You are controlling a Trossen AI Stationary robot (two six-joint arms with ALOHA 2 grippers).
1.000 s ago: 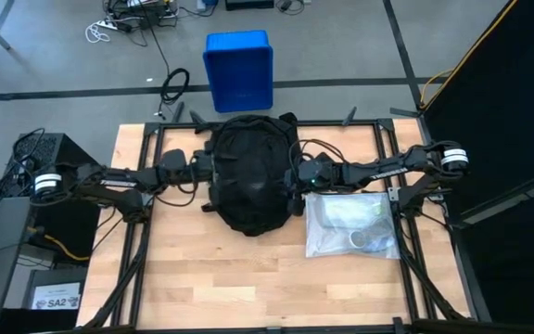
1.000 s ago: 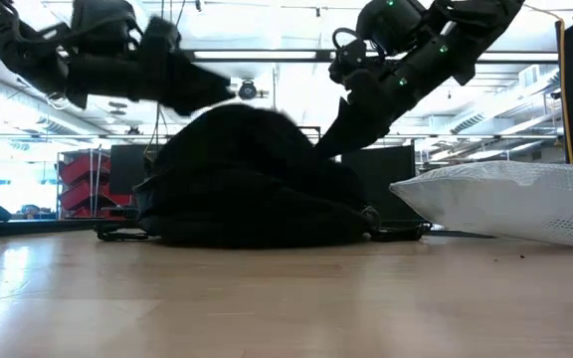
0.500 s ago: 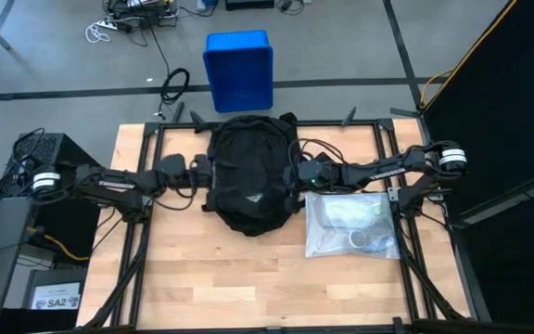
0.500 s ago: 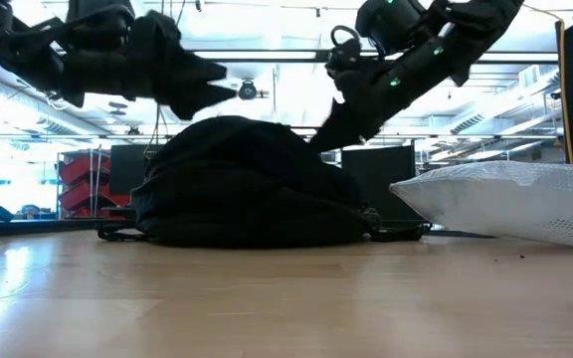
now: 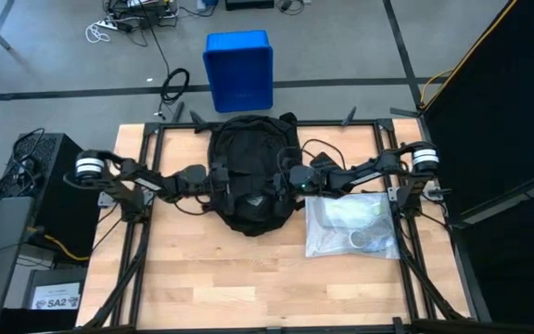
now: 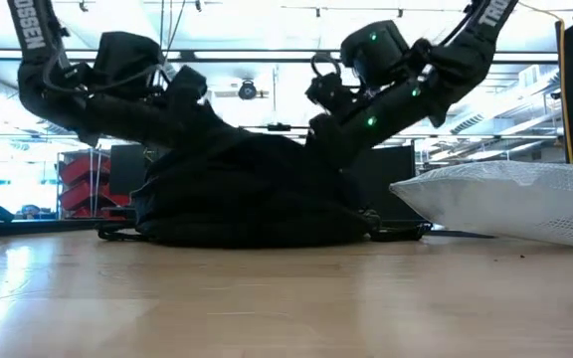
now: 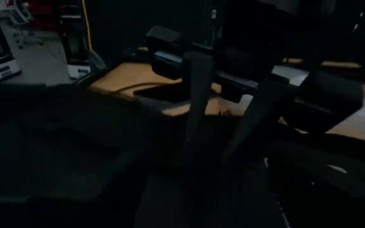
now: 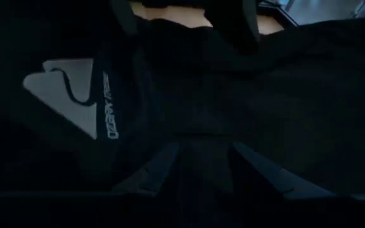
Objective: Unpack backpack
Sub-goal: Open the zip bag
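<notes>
**Black fabric under both grippers, nothing out of it yet**

Black fabric fills most of what I see from my right wrist; going from left to right, I begin with the left gripper [image 5: 219, 178], which lies low on the left flank of the backpack [image 5: 248, 176]; its fingers [image 7: 195, 95] stand apart, and I see nothing between them; I judge it is placed there to press the cloth down or to find an edge to take. The backpack lies flat at the far middle of the wooden table [image 5: 230, 278], its rounded top toward the blue crate [image 5: 239, 70] on the floor beyond; a small pale logo [image 8: 75, 95] shows on its upper face. The right gripper [image 5: 284, 181] rests on the right flank, fingers [image 8: 151, 168] set somewhat apart against the cloth; whether fabric is pinched between them I cannot tell. I think the two arms hold opposite sides so the bag does not slide while it is opened. To the right lies a clear plastic bag [image 5: 350, 227], beside the backpack.
</notes>
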